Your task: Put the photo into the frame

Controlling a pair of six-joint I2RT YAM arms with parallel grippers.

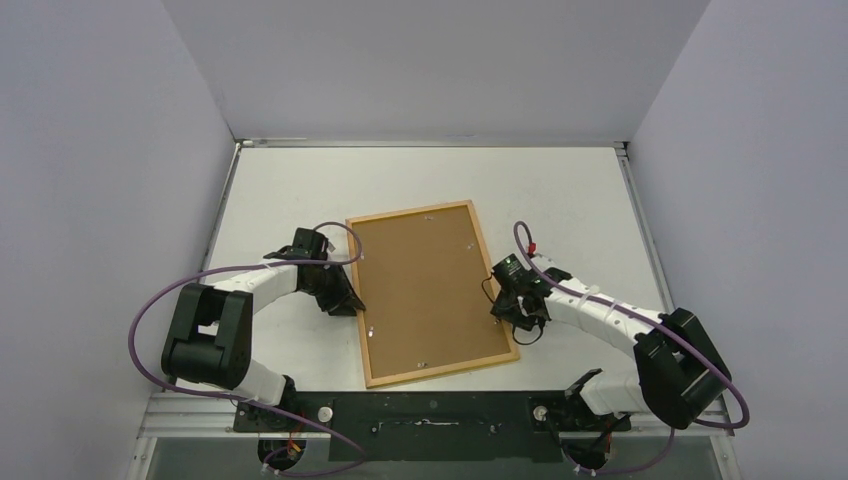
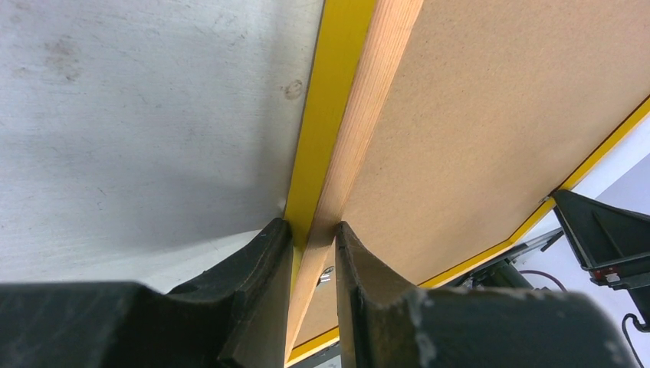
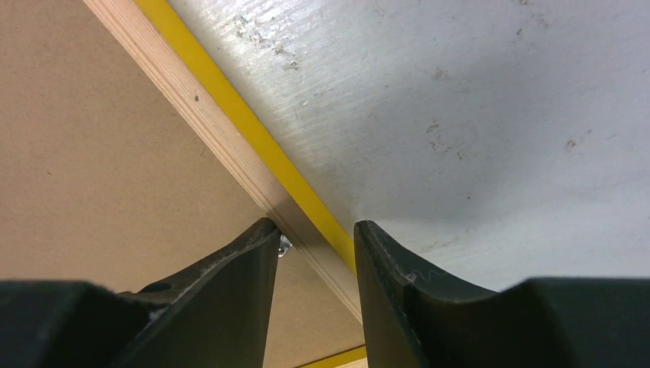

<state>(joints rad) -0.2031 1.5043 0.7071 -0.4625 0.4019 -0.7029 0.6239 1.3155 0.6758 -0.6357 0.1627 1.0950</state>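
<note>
The frame (image 1: 410,211) lies face down on the table, wood back up, with the brown backing board (image 1: 430,290) inside it. The photo is not in view. My left gripper (image 1: 352,300) is shut on the frame's left rail; in the left wrist view its fingers (image 2: 314,234) clamp the wood-and-yellow rail (image 2: 329,100) from both sides. My right gripper (image 1: 503,305) straddles the right rail; in the right wrist view (image 3: 316,230) the jaws stand wider than the rail (image 3: 203,115), open.
A small metal clip (image 3: 284,245) sits on the rail's inner edge by my right gripper's left finger. White table (image 3: 475,115) lies around the frame. Grey walls close in the left, back and right. The right arm (image 2: 605,238) shows beyond the frame's right edge.
</note>
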